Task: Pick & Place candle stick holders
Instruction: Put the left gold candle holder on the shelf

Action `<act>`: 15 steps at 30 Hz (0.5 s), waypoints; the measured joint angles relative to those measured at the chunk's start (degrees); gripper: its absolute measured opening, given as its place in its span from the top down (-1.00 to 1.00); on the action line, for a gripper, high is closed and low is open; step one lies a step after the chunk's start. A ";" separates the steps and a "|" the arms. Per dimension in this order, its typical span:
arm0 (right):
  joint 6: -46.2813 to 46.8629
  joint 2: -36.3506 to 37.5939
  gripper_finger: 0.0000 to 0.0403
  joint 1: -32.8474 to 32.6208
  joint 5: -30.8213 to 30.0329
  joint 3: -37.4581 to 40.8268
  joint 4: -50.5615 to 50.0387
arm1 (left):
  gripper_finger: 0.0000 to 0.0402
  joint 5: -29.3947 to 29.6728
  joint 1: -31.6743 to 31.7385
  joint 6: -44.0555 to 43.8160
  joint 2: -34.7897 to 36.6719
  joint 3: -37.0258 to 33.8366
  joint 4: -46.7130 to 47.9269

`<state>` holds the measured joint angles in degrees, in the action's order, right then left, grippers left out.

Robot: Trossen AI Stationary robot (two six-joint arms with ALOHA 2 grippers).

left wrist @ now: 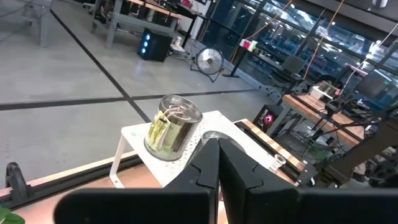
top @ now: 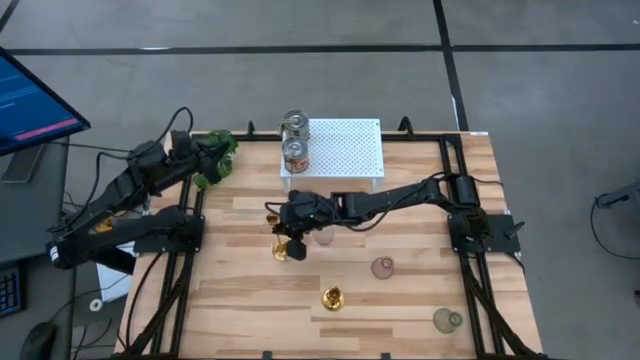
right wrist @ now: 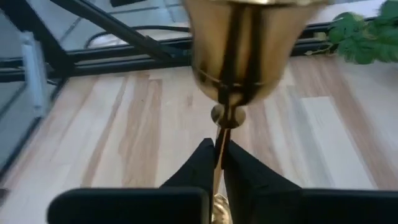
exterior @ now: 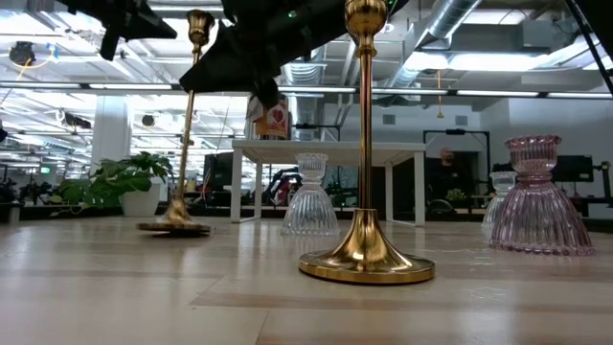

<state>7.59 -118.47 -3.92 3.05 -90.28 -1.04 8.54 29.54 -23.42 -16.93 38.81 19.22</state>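
Grey floor surrounds the wooden desk (top: 250, 290) that we see from above. On the far part of the desk stands a white perforated stand (top: 345, 145) with two tin cans (top: 294, 140) on its left end. The right gripper (top: 290, 222) reaches to the middle of the desk and holds a tall brass candle stick holder (top: 288, 248) by its thin stem. A second brass candle stick holder (top: 332, 297) stands alone, nearer to the front edge. Two tinted glass vases (top: 383, 267) stand toward the front right corner. The left gripper (top: 215, 150) waits at the far left corner, beside a green plant (top: 212, 180).

From table height, we see the free holder (exterior: 364, 240) upright on the wood at the front. Farther off to the left, the held holder (exterior: 182, 192) leans a little, and its base seems to touch the wood on one side only, though we are not sure. A clear glass vase (exterior: 309, 196) and a pink one (exterior: 536, 196) stand behind.

At the left wrist, the fingers (left wrist: 214, 171) are pressed together with nothing between them, and two cans stand on the white stand (left wrist: 134, 140) ahead.

At the right wrist, the two dark fingers (right wrist: 199, 165) are closed on the thin stem, and the brass cup (right wrist: 239, 50) of the holder fills the view above them.
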 joint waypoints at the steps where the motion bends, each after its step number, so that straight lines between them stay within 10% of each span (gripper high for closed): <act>1: -0.04 0.02 0.94 -0.01 0.12 0.00 0.01 | 0.98 0.00 0.00 0.02 -0.01 -0.01 0.00; 15: -1.39 14.80 0.97 0.20 0.75 -9.63 -19.51 | 0.97 -1.53 0.00 0.57 -0.02 -0.04 2.64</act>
<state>6.20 -103.67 -3.71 3.80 -99.91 -20.55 7.01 29.54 -22.85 -16.95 38.76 21.87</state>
